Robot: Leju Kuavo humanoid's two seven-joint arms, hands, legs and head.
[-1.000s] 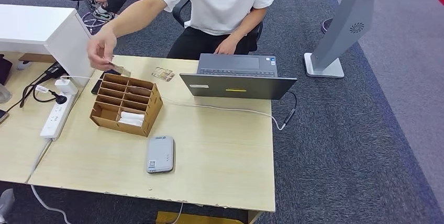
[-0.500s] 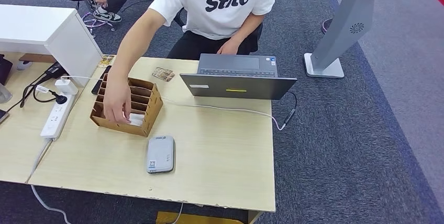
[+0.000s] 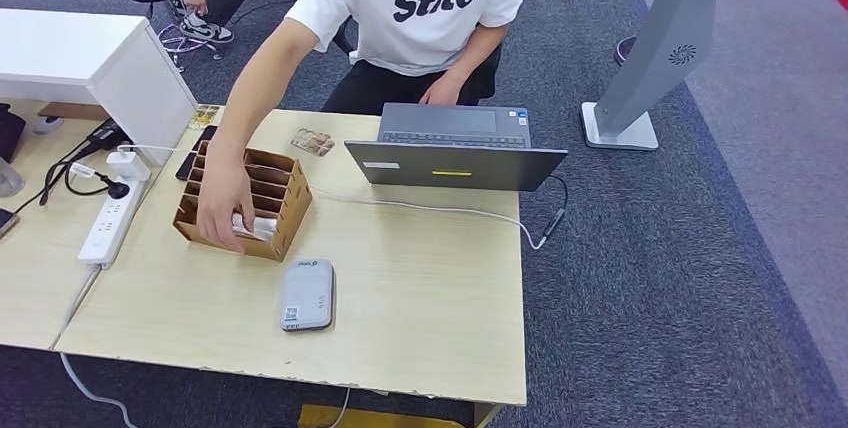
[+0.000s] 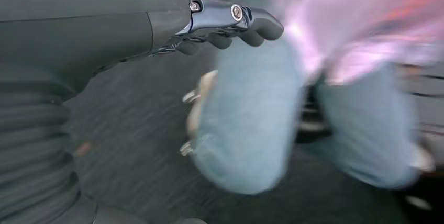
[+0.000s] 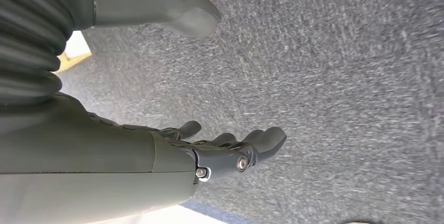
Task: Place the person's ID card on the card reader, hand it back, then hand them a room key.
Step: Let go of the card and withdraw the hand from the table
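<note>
Both arms hang off the worktop (image 3: 420, 328): left robot hand (image 4: 230, 22) and right robot hand (image 5: 230, 150) hold nothing, fingers loosely apart. At left-centre, a person's hand (image 3: 222, 210) reaches into the wooden card box (image 3: 285, 203), above the grey card reader (image 3: 306, 294). No ID card offered yet; next, raise a hand to receive it

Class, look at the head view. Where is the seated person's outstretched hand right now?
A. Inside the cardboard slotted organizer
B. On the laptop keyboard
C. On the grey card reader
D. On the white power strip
A: the person's hand reaches down into the front slots of the cardboard organizer, apart from the card reader.
</note>
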